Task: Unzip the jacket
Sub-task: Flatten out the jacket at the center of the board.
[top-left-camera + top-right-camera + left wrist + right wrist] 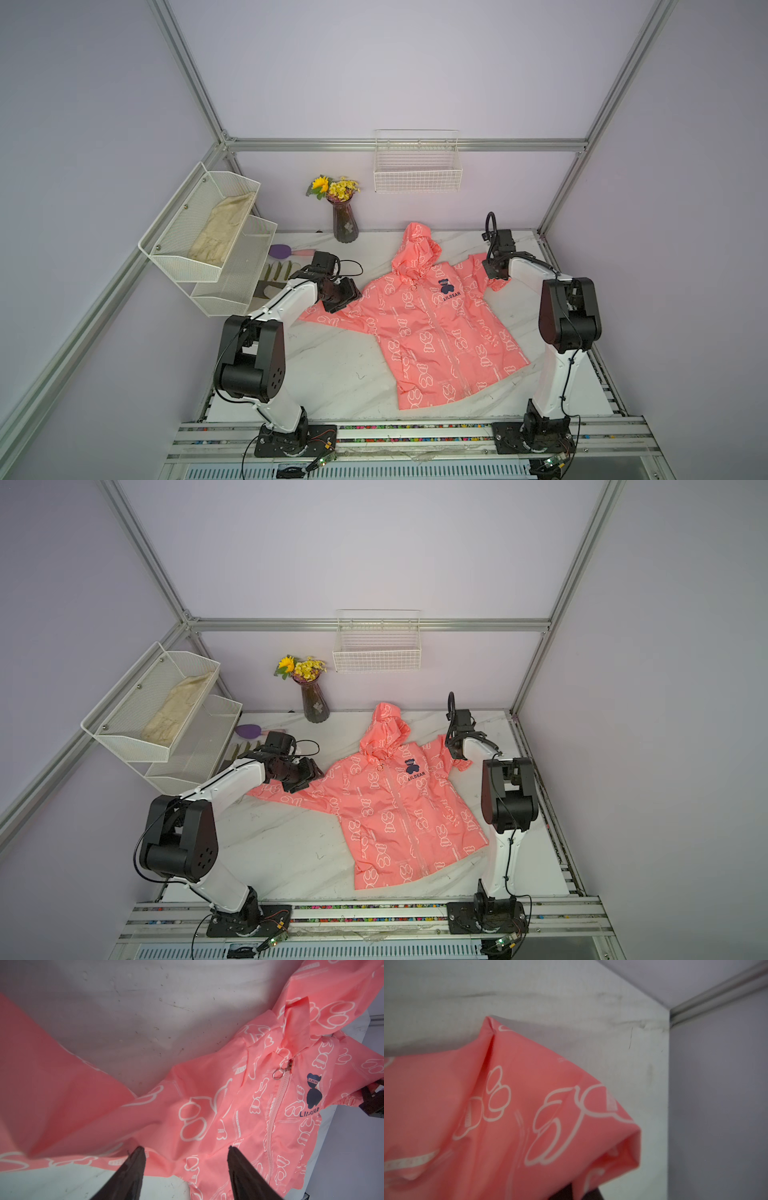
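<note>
The coral-pink jacket lies front up on the marble table, hood toward the back wall. Its zipper is closed, with the ring pull up at the collar. My left gripper is open at the jacket's left sleeve near the shoulder; its dark fingertips stand wide apart on the fabric. My right gripper is shut on the right sleeve, pink cloth pinched between its fingers and lifted a little off the table.
A vase of yellow flowers stands at the back, left of the hood. A white mesh rack on the left wall holds a beige cloth. A purple brush and a glove lie beneath it. A wire basket hangs on the back wall.
</note>
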You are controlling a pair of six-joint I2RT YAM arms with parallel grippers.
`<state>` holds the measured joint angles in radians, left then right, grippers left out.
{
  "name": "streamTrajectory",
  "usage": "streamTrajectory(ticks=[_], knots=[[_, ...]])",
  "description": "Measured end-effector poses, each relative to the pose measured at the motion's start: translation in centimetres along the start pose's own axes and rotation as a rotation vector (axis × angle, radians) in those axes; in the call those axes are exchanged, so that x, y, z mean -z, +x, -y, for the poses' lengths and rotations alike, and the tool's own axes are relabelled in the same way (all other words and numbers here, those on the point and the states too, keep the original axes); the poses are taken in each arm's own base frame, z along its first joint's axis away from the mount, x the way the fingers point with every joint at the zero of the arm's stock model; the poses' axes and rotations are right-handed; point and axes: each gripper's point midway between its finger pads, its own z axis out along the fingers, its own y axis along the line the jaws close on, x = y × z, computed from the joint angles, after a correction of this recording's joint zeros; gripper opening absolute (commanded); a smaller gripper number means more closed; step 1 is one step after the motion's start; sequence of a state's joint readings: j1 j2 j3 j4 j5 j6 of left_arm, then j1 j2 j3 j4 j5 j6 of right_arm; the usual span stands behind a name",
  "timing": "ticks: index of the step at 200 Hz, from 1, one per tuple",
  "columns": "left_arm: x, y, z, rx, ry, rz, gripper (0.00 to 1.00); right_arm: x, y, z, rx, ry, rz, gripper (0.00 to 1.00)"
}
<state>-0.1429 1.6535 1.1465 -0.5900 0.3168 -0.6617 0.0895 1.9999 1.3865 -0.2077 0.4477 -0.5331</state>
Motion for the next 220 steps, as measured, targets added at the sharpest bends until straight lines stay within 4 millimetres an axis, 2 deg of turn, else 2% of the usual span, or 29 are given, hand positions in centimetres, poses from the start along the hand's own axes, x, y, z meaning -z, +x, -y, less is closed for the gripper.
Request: streamTrajectory(ticks=[13, 29, 45, 57, 78, 108, 140, 159, 188, 220], knots=[[0.1, -0.4, -0.4, 0.013, -0.001, 0.008, 0.65, 0.9, 0.2, -0.2, 0.197, 0.107, 0.052, 0.00], [0.0, -0.3, -0.6, 0.024, 0.001, 0.005, 0.66, 1.4, 2.1, -0.8, 0.421, 0.215, 0.074, 0.00], [-0.5, 0.6, -1.1, 0.043, 0.003, -0.017, 0.70, 1.5, 4.2, -2.3, 0.586, 0.258, 0.065, 0.00], [-1.0, 1.6, -1.6, 0.066, 0.000, -0.044, 0.73, 1.7, 4.7, -2.5, 0.665, 0.289, 0.061, 0.00], [-1.6, 3.9, -2.7, 0.115, -0.012, -0.093, 0.76, 2.6, 2.8, -1.5, 0.713, 0.373, 0.103, 0.00], [-2.0, 6.3, -2.9, 0.146, -0.002, -0.122, 0.77, 4.8, -1.0, 0.9, 0.728, 0.460, 0.177, 0.00], [-2.7, 7.0, -2.9, 0.188, 0.018, -0.121, 0.76, 8.8, -4.5, 3.8, 0.732, 0.515, 0.269, 0.00], [-3.1, 7.0, -1.7, 0.182, 0.045, -0.111, 0.75, 11.5, -6.1, 5.3, 0.739, 0.529, 0.326, 0.00], [-4.0, 8.2, 0.6, 0.163, 0.087, -0.131, 0.67, 13.8, -6.4, 5.5, 0.785, 0.487, 0.375, 0.00], [-4.7, 9.5, 3.2, 0.147, 0.137, -0.145, 0.51, 14.2, -4.5, 2.8, 0.885, 0.342, 0.405, 0.00]])
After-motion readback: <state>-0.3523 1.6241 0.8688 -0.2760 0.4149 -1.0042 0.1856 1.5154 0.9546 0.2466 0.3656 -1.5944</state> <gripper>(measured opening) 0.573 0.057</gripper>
